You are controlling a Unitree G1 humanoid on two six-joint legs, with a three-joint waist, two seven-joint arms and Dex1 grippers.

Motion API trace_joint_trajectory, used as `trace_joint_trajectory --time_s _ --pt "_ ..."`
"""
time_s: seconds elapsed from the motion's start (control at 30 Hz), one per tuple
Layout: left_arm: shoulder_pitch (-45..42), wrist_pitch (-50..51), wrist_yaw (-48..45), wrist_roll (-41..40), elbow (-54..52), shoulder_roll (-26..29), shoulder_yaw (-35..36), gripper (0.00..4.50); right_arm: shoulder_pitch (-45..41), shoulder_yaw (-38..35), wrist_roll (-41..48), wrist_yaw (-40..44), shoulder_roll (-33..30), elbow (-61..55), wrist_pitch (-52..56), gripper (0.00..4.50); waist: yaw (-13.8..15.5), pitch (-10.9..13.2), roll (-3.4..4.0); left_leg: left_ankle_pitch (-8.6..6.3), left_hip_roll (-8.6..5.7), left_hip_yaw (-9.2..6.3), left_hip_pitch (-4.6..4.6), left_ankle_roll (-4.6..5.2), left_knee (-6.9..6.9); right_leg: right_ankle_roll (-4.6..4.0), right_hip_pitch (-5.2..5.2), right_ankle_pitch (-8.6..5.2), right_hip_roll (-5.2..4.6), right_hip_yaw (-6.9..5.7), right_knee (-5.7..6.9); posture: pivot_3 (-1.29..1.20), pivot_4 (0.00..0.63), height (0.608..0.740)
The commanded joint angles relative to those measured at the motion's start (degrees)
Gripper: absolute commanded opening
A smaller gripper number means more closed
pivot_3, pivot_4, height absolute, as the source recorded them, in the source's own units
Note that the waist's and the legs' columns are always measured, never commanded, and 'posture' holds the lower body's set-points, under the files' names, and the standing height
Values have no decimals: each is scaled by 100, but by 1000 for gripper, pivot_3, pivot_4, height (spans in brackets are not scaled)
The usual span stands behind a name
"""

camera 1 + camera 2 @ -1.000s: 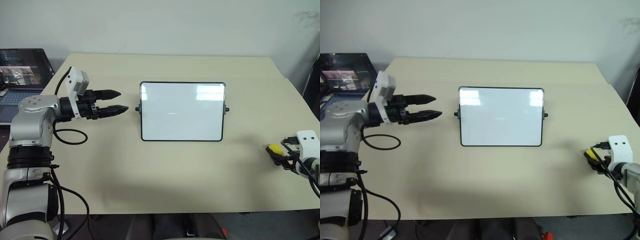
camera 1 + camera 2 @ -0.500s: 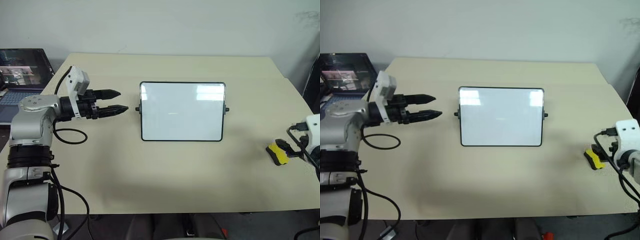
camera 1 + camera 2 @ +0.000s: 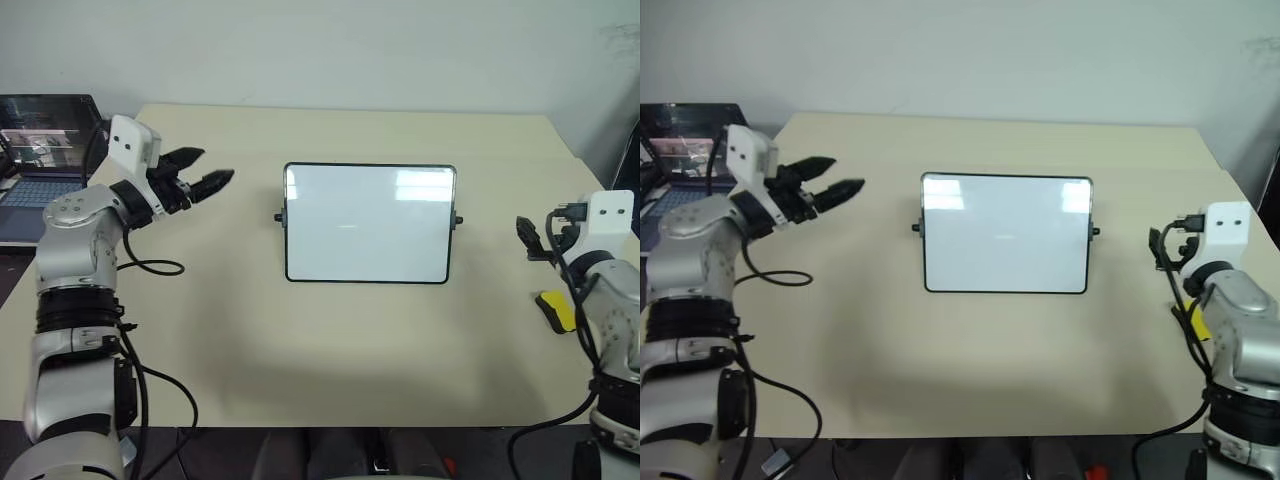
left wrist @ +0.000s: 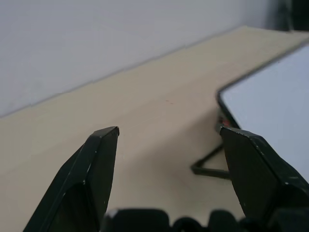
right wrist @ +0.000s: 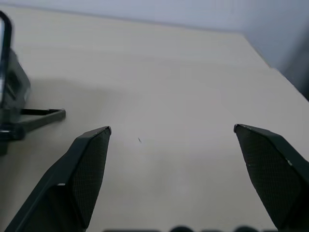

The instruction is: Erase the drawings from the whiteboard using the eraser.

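Whiteboard (image 3: 369, 222) clean, unobstructed — eraser (image 3: 554, 309) beside spread, empty right gripper (image 5: 174, 179) — left gripper (image 4: 166, 176) spread, empty — laptop (image 3: 40, 150) far left

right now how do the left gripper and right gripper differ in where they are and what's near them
The left gripper hangs over the table's far left, left of the whiteboard; the right gripper hangs at the board's right side. The yellow eraser lies on the table just beneath the right gripper; nothing lies by the left one. Both are open and empty.
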Motion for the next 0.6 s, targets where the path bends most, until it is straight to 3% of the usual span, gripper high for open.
trace_joint_trajectory --time_s 0.03,0.6 --pt "128 -221 796 -90 -279 -249 445 3633 84 -28 -85 -182 197 -57 -566 4481 0 0 0 0 0 -1 1 0 0 0 0 0 -2 2 2 0 150 740" --pt "1257 -873 2810 448 -1177 -1599 273 3633 831 616 -236 -238 1505 402 -2844 4481 -1 -2 0 1 2 -4 16 -2 3 -2 5 4 -10 7 14 0 150 740"
